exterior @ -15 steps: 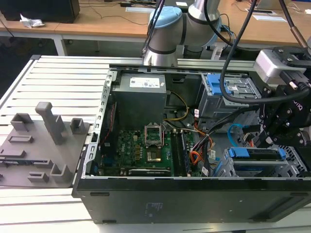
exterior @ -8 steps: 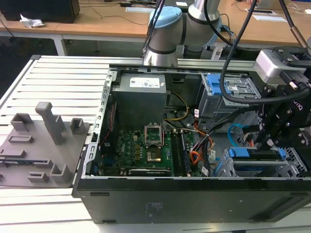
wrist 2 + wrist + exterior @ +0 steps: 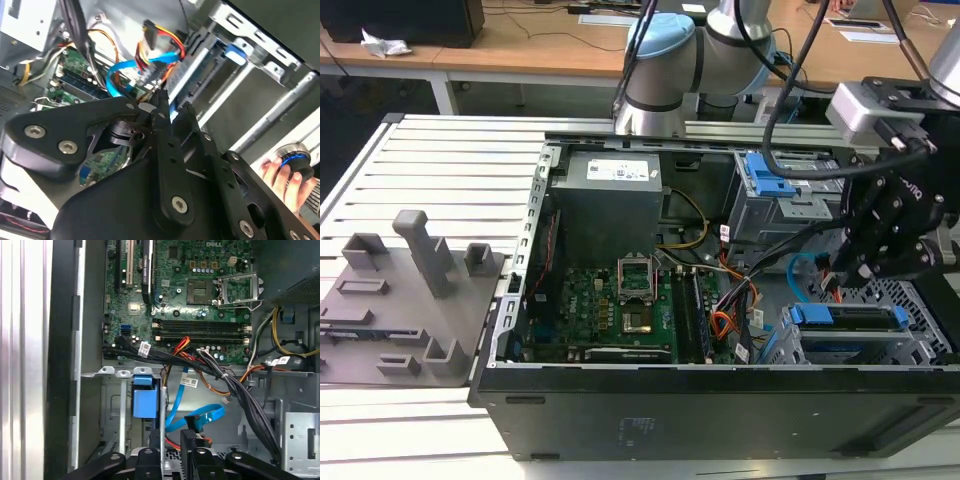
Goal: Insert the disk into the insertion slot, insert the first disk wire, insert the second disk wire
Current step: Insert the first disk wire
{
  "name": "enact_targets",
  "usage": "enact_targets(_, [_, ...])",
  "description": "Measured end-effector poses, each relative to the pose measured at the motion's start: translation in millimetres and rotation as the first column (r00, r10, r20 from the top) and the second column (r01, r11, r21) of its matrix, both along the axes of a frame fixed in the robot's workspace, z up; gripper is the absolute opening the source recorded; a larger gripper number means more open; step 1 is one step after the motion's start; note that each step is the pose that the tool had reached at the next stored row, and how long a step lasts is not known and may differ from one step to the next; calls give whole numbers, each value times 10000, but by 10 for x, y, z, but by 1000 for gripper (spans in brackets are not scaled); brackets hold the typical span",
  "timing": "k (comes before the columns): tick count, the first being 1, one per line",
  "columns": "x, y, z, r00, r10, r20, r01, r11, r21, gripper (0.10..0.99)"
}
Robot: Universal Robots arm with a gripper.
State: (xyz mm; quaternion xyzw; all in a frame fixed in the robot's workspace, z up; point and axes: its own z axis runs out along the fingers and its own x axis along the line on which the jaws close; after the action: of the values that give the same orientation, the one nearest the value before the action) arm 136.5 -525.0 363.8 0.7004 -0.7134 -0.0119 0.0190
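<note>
Seating a disk wire appears to be the step in hand, since the disk (image 3: pixel 855 320) in its blue caddy already lies in the insertion slot (image 3: pixel 920 305). Take the plug squarely by its body, not by the leads, align it with the connector at the disk's end, and press straight in without twisting. The gripper (image 3: pixel 173 440) hangs over the end of the slot, its fingers (image 3: pixel 194 440) slightly apart with nothing clamped between them. In the first wrist view, the dark plug of the second disk wire (image 3: pixel 200 415) lies just beside one fingertip, its light blue loop free. In the second wrist view, the first disk wire (image 3: pixel 159 37) ends in a black plug near the disk's end, beyond the fingertips; whether it is seated cannot be told.
</note>
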Motion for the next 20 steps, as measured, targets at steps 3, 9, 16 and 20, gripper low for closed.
enact_targets(3, [18, 105, 2, 10000, 0, -3, 0, 10000, -6, 302])
enact_targets(9, [97, 215, -53, 9999, -12, -126, 12, 10000, 7, 302])
enact_targets(16, [100, 252, -96, 9999, -19, -133, 20, 10000, 11, 302])
enact_targets(20, [102, 252, -102, 9999, -21, -133, 22, 10000, 10, 302])
